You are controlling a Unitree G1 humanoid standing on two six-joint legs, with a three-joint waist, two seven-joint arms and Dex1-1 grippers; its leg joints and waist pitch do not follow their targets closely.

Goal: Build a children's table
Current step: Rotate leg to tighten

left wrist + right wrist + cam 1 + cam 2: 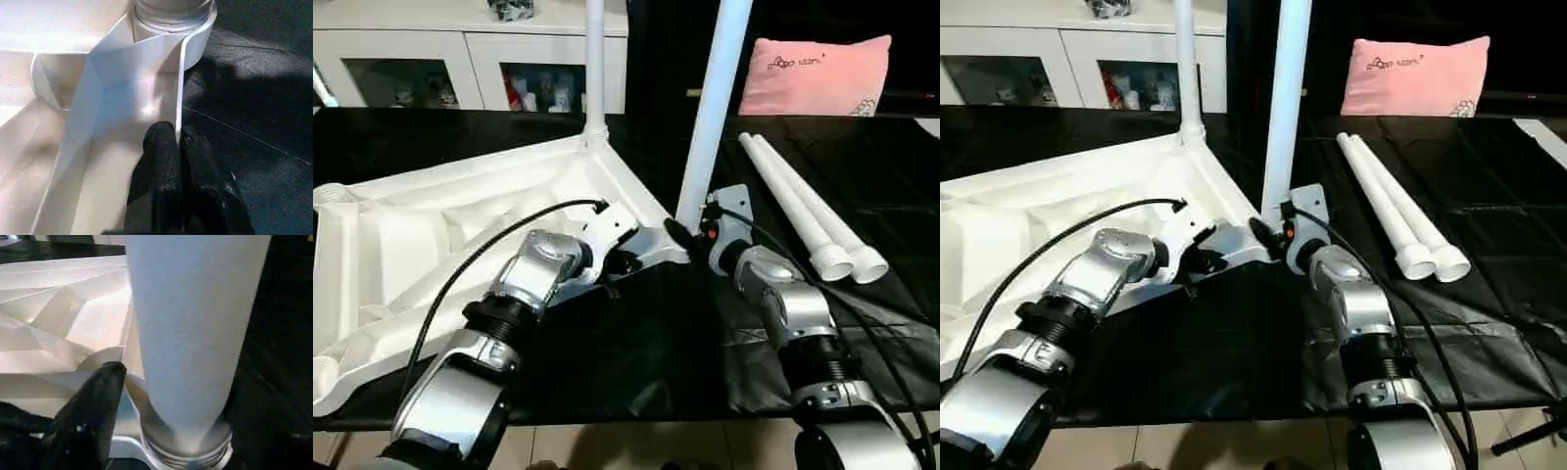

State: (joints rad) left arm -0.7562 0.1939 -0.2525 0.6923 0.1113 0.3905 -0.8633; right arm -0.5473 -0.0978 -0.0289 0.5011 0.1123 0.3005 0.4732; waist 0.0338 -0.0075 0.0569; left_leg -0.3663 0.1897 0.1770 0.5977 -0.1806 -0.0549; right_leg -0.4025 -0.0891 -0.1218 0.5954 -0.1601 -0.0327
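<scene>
My left hand pinches the stiff white ribbed plastic tabletop by its thin rim; my right hand, whose grip I can't tell, sits at the light, slippery white tapered leg, best gripped low by the socket.

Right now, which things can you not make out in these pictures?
- Tops of both standing legs: cut off by the upper edge in both eye views.
- Right claw: one finger shows in the right wrist view; the leg hides the other.
- Cabinet contents: too small.
</scene>
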